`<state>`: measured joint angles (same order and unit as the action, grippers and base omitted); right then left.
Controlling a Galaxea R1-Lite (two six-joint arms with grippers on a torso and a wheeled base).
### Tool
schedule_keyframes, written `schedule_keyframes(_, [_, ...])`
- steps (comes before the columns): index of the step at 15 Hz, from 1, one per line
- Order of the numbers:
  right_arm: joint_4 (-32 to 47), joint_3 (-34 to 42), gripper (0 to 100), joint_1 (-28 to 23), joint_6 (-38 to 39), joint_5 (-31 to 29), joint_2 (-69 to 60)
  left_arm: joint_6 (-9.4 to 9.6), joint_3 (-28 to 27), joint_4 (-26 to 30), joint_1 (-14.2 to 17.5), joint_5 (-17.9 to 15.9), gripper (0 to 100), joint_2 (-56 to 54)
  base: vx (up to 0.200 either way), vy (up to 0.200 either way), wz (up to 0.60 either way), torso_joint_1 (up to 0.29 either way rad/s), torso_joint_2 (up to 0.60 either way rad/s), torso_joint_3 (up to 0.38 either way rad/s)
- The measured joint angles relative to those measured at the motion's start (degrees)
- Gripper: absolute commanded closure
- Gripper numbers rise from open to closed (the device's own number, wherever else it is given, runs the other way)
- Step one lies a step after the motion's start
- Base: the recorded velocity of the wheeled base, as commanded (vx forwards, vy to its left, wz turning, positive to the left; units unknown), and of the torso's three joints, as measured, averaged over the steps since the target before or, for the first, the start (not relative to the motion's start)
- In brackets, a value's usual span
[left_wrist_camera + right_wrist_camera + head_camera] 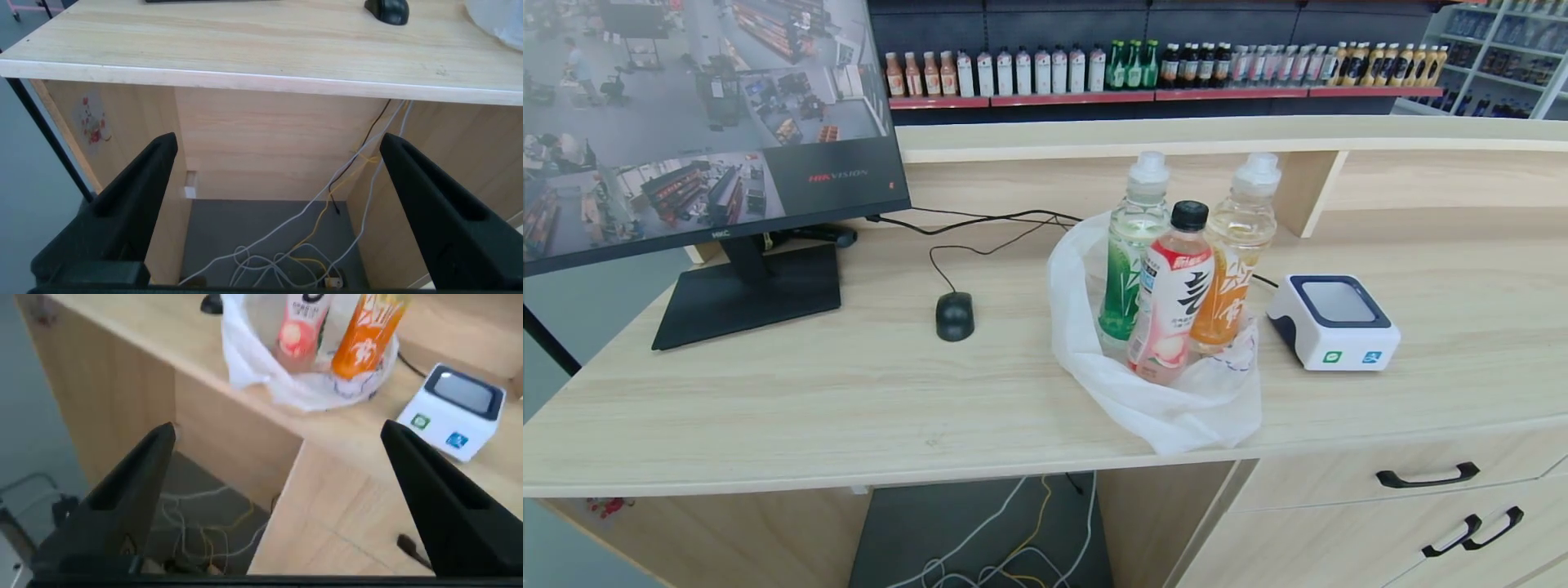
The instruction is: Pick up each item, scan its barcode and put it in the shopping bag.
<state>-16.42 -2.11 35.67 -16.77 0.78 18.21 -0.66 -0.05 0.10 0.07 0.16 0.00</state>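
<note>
A white plastic shopping bag (1094,359) sits on the wooden counter (849,392) with three bottles standing in it: a green one (1131,253), a pink one with a black cap (1172,294) and an orange one (1233,261). The white barcode scanner (1333,321) stands just right of the bag. My left gripper (278,212) hangs open in front of the counter's front edge, facing the knee space. My right gripper (278,506) is open too, low in front of the counter, with the bag (270,371), pink bottle (298,331), orange bottle (368,339) and scanner (453,408) beyond it.
A monitor (694,122) on a black stand occupies the counter's left, with a black mouse (954,315) and cables beside it. Drawers with black handles (1425,476) lie under the right side. Loose cables (286,253) hang in the knee space. A raised shelf (1217,135) runs behind.
</note>
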Motion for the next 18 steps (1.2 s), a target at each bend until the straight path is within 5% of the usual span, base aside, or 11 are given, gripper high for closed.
schedule_keyframes(2, [15.03,0.24,0,-0.32,0.16,1.0,-9.95,0.04,0.02,0.0,0.0,0.0,0,0.0,0.0,0.0,0.0,0.0,0.0,0.0])
schedule_keyframes(3, [16.02,0.24,0,-1.5,2.84,0.01,-12.79,0.04,0.02,0.0,0.0,0.0,0,0.0,0.0,0.0,0.0,0.0,0.0,0.0])
schedule_keyframes(8, [17.81,0.32,0,-16.47,8.97,-3.82,-17.31,0.06,0.0,0.0,0.0,-0.02,0,0.0,0.0,0.0,0.0,0.0,0.0,0.0])
schedule_keyframes(15, [16.74,0.71,0,-21.54,19.02,-8.8,-14.23,0.06,-0.02,0.0,0.0,0.0,0,0.0,0.0,0.0,0.0,0.0,0.0,0.0])
schedule_keyframes(18, [16.71,0.88,0,-29.78,20.91,-8.25,-11.65,0.09,-0.02,0.0,0.0,0.0,0,0.0,0.0,0.0,0.0,0.0,0.0,0.0])
